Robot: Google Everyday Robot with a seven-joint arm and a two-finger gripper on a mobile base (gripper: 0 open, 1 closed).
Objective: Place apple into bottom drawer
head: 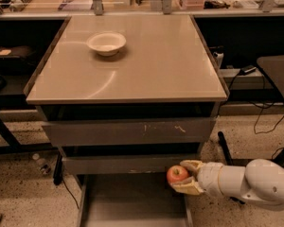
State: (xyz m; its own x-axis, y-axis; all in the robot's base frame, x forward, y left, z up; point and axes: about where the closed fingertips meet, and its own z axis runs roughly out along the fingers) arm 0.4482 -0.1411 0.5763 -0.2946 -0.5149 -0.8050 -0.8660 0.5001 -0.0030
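Observation:
The red-orange apple (177, 174) is held in my gripper (183, 176), whose cream fingers (191, 164) close on it from the right. The white arm comes in from the lower right. The apple hangs just above the right rear part of the bottom drawer (132, 202), which is pulled out as a wide grey tray below the cabinet. The apple sits just in front of the plain middle drawer front (128, 164). The scratched upper drawer (128, 132) is above it.
A cream-white bowl (106, 43) stands on the beige cabinet top (146, 60) at the back left. A dark table edge (279, 74) is at the right, with cables on the speckled floor. Shelves with clutter run along the back.

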